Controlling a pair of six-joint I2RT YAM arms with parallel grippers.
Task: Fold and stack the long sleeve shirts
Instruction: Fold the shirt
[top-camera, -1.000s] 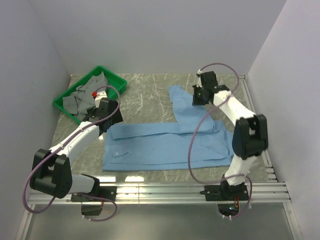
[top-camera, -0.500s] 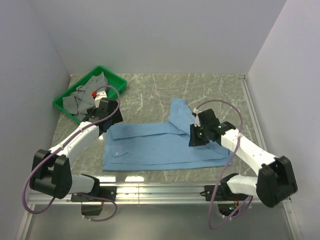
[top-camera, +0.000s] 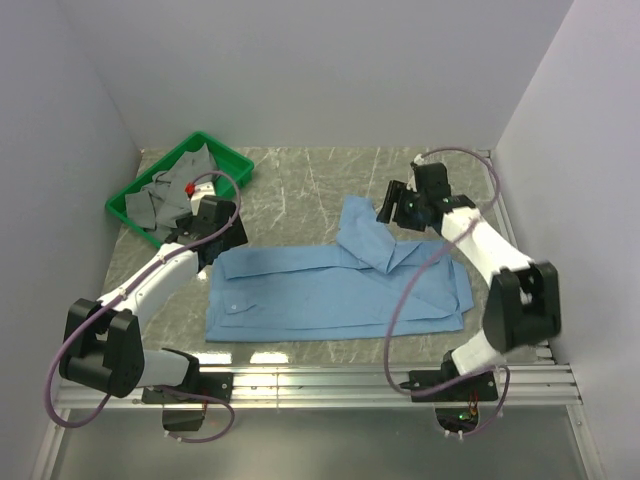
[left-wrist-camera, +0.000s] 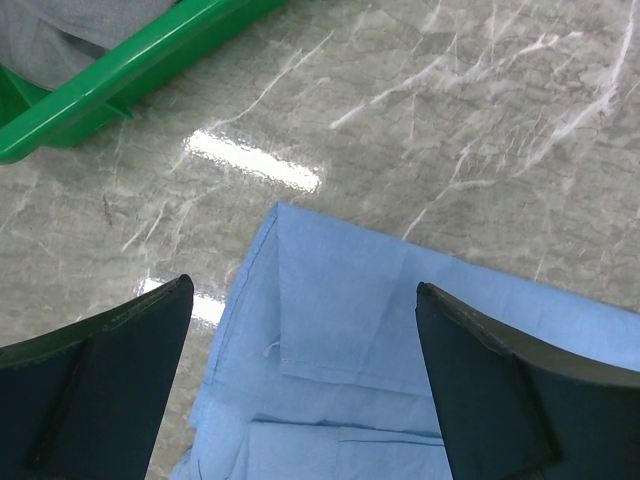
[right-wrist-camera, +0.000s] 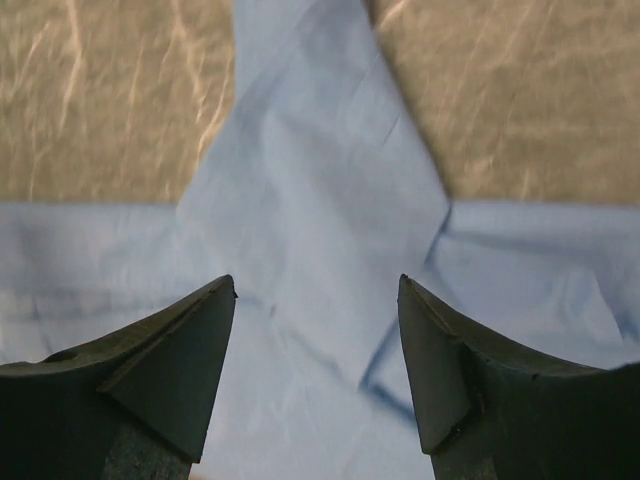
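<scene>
One light blue long sleeve shirt (top-camera: 320, 295) lies flat across the middle of the marble table, its right sleeve (top-camera: 362, 232) doubled back over the body. My left gripper (top-camera: 226, 240) hovers open over the shirt's far left corner (left-wrist-camera: 340, 330), the cloth lying flat between its dark fingers (left-wrist-camera: 110, 380); the left gripper (left-wrist-camera: 302, 286) holds nothing. My right gripper (top-camera: 392, 208) is open above the folded sleeve (right-wrist-camera: 310, 200), clear of the cloth. In the right wrist view the right gripper (right-wrist-camera: 316, 282) has empty space between its fingertips.
A green tray (top-camera: 232, 157) holding several grey cloths stands at the back left, its rim (left-wrist-camera: 100, 90) just beyond the left gripper. Walls close the table on three sides. Bare marble shows behind the shirt and at the right.
The right gripper carried the sleeve end from the far side down onto the shirt body, opened, let it go, and rose back toward the far right. The left arm stayed still.
</scene>
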